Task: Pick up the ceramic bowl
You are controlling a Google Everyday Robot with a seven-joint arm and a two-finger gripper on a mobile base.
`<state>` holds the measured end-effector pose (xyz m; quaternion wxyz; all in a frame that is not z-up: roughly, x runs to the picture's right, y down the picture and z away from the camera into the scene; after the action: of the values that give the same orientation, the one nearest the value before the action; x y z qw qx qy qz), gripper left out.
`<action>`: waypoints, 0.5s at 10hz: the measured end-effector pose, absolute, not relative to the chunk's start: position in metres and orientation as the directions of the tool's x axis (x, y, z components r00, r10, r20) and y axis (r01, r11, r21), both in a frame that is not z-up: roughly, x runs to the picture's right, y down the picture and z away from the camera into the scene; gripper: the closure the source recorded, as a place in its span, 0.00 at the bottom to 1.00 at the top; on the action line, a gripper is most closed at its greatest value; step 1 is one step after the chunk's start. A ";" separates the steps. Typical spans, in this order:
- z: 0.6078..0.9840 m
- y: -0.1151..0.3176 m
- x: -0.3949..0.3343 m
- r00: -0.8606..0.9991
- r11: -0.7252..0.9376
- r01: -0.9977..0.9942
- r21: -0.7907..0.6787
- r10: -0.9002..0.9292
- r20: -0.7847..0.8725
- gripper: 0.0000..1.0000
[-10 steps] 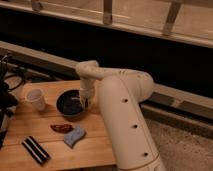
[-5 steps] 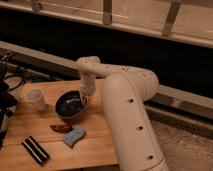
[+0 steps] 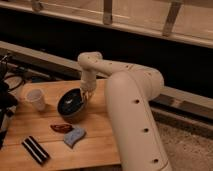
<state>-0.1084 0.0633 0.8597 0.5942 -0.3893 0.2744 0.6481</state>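
Observation:
The ceramic bowl [image 3: 70, 104] is round, glossy and dark with a dark blue inside. It sits tilted over the middle of the wooden table [image 3: 100, 142], its right rim raised. My gripper [image 3: 86, 96] hangs from the white arm [image 3: 125, 87] at that right rim and is shut on it. The bowl's lower left edge is close to the table; I cannot tell if it touches.
A small white cup [image 3: 36, 98] stands left of the bowl. In front lie a dark red-brown object [image 3: 61, 128], a blue sponge [image 3: 75, 135] and a black-and-white striped bar [image 3: 36, 149]. Dark gear and cables [image 3: 7, 95] crowd the left edge. A ledge runs behind.
The bowl has gone from lying flat to tilted, its right rim lifted by the gripper. The arm has shifted slightly; the other objects have not moved.

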 end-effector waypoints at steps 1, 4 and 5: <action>0.858 0.062 -0.108 0.013 -0.146 -0.983 -0.114 0.559 -0.829 1.00; 0.846 0.048 -0.111 0.020 -0.145 -0.981 -0.127 0.579 -0.815 1.00; 0.839 0.040 -0.108 0.019 -0.142 -0.982 -0.125 0.585 -0.811 1.00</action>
<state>-0.1083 0.0399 0.8393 0.6019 -0.3837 0.2587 0.6508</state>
